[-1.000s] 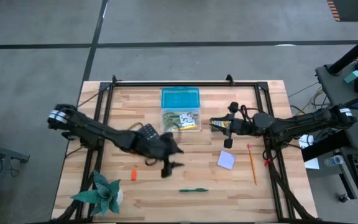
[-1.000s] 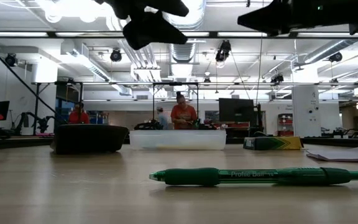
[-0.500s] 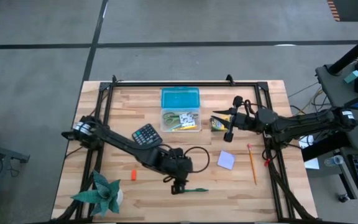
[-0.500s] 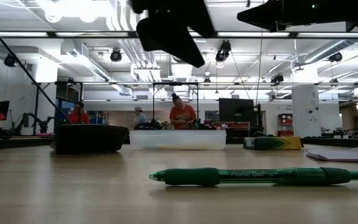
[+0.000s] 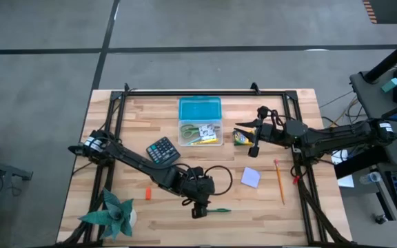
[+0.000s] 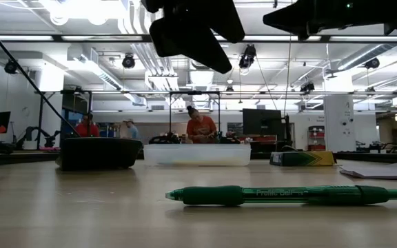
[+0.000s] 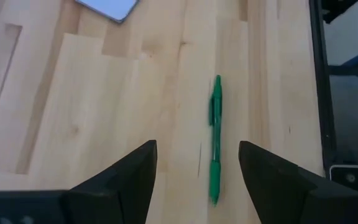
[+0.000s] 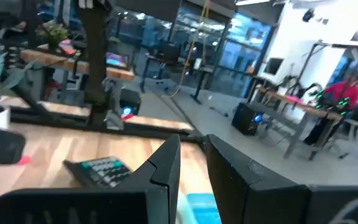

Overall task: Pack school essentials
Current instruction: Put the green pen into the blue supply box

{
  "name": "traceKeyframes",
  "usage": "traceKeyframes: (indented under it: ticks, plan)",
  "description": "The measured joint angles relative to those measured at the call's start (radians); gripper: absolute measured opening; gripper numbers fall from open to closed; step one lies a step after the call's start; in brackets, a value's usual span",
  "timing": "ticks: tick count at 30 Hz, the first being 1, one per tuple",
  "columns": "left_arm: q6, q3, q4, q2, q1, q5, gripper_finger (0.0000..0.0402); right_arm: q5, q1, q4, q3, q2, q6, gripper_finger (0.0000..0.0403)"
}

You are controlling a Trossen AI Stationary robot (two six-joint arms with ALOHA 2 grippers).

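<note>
A green pen (image 5: pixel 217 210) lies flat on the wooden table near its front edge, shown lengthwise in the low view (image 6: pixel 288 195). My left gripper (image 5: pixel 198 207) hangs above the pen's left end, slanting down. It is open, and in its wrist view the green pen (image 7: pixel 215 140) lies on the wood ahead of the gap, nearer one finger, untouched. My right gripper (image 5: pixel 243 129) is held high at the right, over the yellow-green crayon pack (image 5: pixel 241 138). Its fingers stand a narrow gap apart with nothing between them (image 8: pixel 192 163). The pack rests flat on the table (image 6: pixel 302 158).
A clear box (image 5: pixel 200 132) with a teal lid (image 5: pixel 200 109) holds scissors and small pieces at the far centre. A calculator (image 5: pixel 163 150), an orange eraser (image 5: pixel 147 193), a lavender note pad (image 5: pixel 251 177) and a pencil (image 5: pixel 279 180) lie around. A green plant (image 5: pixel 112 215) stands at the near left corner.
My left gripper has swung from beside the calculator toward the table's near edge and to the right, tipping further downward, and now hangs over the green pen's left end. The pen and the other things have stayed where they were.
</note>
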Motion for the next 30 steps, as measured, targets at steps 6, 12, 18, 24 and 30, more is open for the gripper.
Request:
traceKeyframes:
  ticks: [6,12,18,24,30]
  plan:
    - [-0.005,0.002,0.002,0.035,-0.017,-0.012,0.0210,-0.018,0.053,-0.022,-0.038,-0.009,-0.024,0.0068]
    - [-0.021,0.011,0.045,0.103,-0.050,-0.029,0.0210,-0.018,0.127,-0.002,-0.064,-0.053,-0.049,0.0068]
    - [-0.046,0.011,0.108,0.154,-0.066,-0.028,0.0210,0.020,0.150,-0.005,-0.089,-0.109,-0.071,0.0068]
    - [-0.039,0.011,0.122,0.185,-0.065,-0.058,0.0226,0.035,0.150,-0.011,-0.107,-0.138,-0.077,0.0068]
    - [-0.040,0.007,0.144,0.230,-0.074,-0.081,0.0249,0.017,0.151,-0.028,-0.108,-0.140,-0.042,0.0068]
